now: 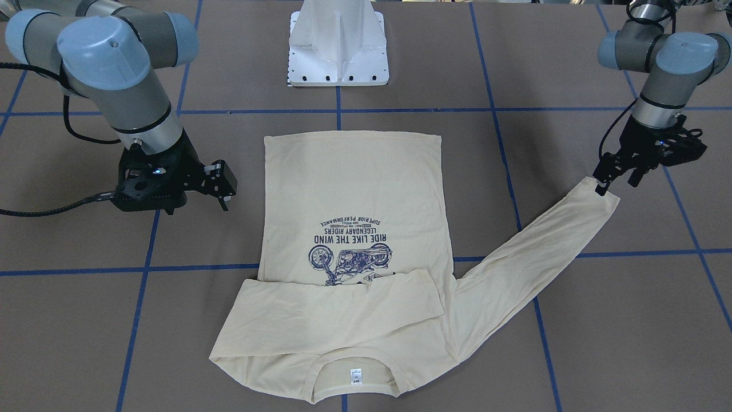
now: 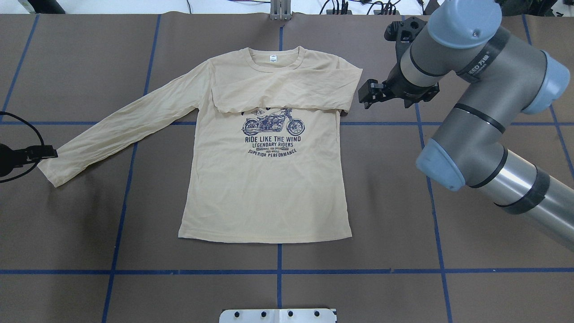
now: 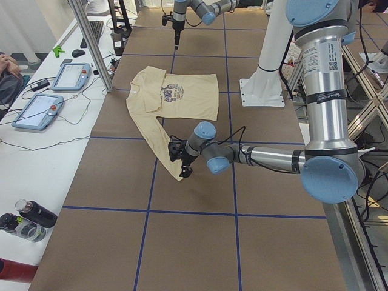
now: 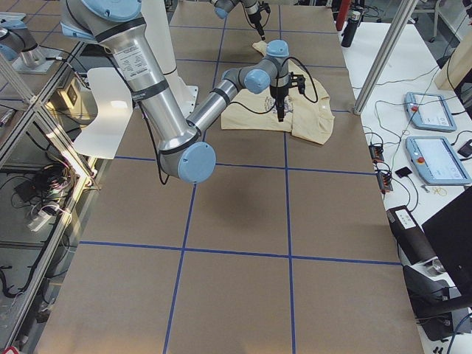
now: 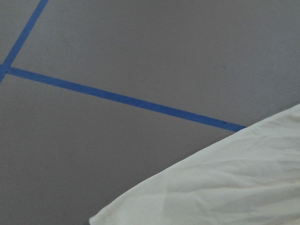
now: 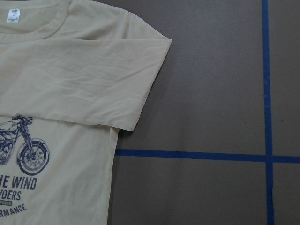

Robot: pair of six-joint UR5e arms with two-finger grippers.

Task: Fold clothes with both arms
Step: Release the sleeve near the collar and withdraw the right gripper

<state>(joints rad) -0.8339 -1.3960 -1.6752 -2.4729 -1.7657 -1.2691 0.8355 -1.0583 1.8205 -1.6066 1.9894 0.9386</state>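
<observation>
Clock set on the overhead view, 12 = far edge.

- Surface (image 2: 381, 202) is bare from 1 through 5 o'clock of the shirt (image 2: 269, 193). The right arm (image 2: 475, 112) reaches in over that side.
- Right claw (image 2: 364, 95) hangs at 2 o'clock, just beside the folded sleeve (image 2: 287, 92) and apart from the cloth.
- 6 o'clock: open strip between the hem and the white pedestal (image 2: 278, 315).
- 7 to 8 o'clock: bare, free passage.
- 9 to 10 o'clock: the extended sleeve (image 2: 121, 130) lies flat across it. Left claw (image 1: 616, 182) is at the cuff, jaws apart.
- 11 o'clock: bare.
- 12 o'clock: narrow strip between the collar and the surface edge.
</observation>
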